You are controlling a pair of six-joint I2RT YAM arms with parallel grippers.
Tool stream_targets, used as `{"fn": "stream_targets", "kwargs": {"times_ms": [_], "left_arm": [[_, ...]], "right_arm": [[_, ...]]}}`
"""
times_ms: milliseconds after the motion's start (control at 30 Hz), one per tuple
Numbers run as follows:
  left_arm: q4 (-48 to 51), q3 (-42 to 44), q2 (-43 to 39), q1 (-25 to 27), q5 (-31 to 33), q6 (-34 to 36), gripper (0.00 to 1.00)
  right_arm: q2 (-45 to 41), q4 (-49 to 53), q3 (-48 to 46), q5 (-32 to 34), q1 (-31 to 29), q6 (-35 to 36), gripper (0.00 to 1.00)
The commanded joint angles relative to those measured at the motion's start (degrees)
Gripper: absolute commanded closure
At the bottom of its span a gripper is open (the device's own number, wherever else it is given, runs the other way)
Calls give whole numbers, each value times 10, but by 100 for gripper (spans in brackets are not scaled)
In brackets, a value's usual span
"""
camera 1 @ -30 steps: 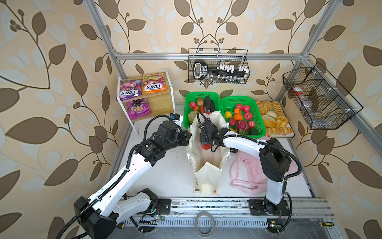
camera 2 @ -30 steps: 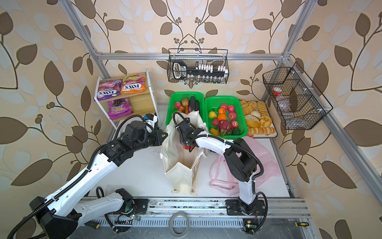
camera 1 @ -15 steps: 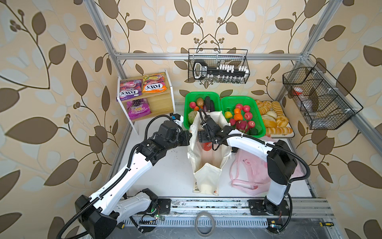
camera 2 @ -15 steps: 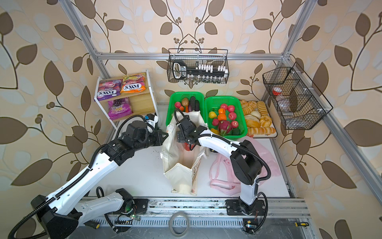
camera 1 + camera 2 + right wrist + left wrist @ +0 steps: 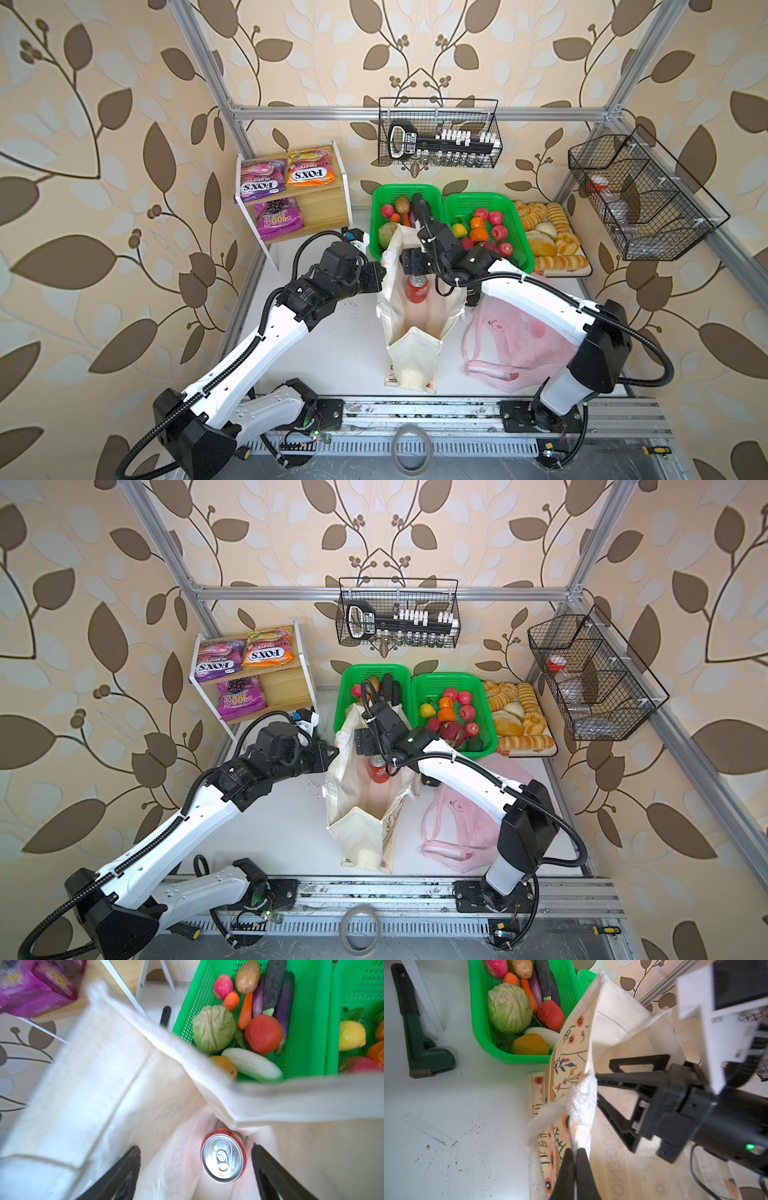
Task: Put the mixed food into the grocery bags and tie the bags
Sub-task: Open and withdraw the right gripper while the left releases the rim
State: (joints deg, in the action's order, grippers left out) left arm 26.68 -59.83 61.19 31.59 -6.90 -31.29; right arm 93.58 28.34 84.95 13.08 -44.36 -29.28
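the right gripper [image 5: 195,1148] stands wide open inside the mouth of the cloth tote [image 5: 93,1084] and grips nothing. the red can [image 5: 223,1156] sits upright directly below it, between the two black fingers [image 5: 128,1163]. it is nearer one finger than the other, with a thin gap showing on the right side and a wide one on the left. its silver top and pull tab face up at the gripper. in both top views the can shows deep in the tote, just under the gripper. the left gripper [image 5: 574,1152] is clenched on the tote's rim beside a strap [image 5: 542,1113], and the mouth gapes between the two grippers. the tote is cream, with a floral print outside and faint lettering showing through the cloth. beyond the right gripper, past the tote's far rim, the green basket [image 5: 307,1022] holds the cabbage [image 5: 214,1028], potato [image 5: 247,976] and red vegetable [image 5: 264,1033]. the pink plastic bag [image 5: 511,345] lies slumped under the right arm, behind the gripper.
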Motion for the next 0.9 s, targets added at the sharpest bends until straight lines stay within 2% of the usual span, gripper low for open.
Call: {"fn": "stream_targets", "kwargs": {"times_ms": [0, 133, 233, 267, 433, 533, 667, 733, 867], "left_arm": [[-18, 0, 2, 5, 22, -1, 100], [-24, 2, -4, 6, 19, 11, 100], [-31, 1, -14, 5, 17, 30, 74], [-30, -2, -20, 5, 18, 38, 60], [-14, -26, -48, 5, 43, 86, 36], [9, -52, -64, 5, 97, 120, 26], [50, -82, -71, -4, 230, 181, 16], [88, -104, -58, -38, 261, 214, 14], [150, -138, -6, -171, 225, 262, 13]], "right_arm": [[-16, 6, 10, 7, -5, 15, 16], [-73, -15, 2, 14, -11, 24, 17], [-134, -54, -19, -3, -8, 30, 17], [-153, -71, -32, -15, -5, 30, 17], [-231, -138, -95, -82, 20, -6, 17], [-264, -165, -131, -117, 38, -38, 18], [-299, -176, -162, -131, 45, -54, 18], [-315, -177, -173, -134, 45, -65, 18], [-343, -183, -196, -131, 37, -78, 18]]}}
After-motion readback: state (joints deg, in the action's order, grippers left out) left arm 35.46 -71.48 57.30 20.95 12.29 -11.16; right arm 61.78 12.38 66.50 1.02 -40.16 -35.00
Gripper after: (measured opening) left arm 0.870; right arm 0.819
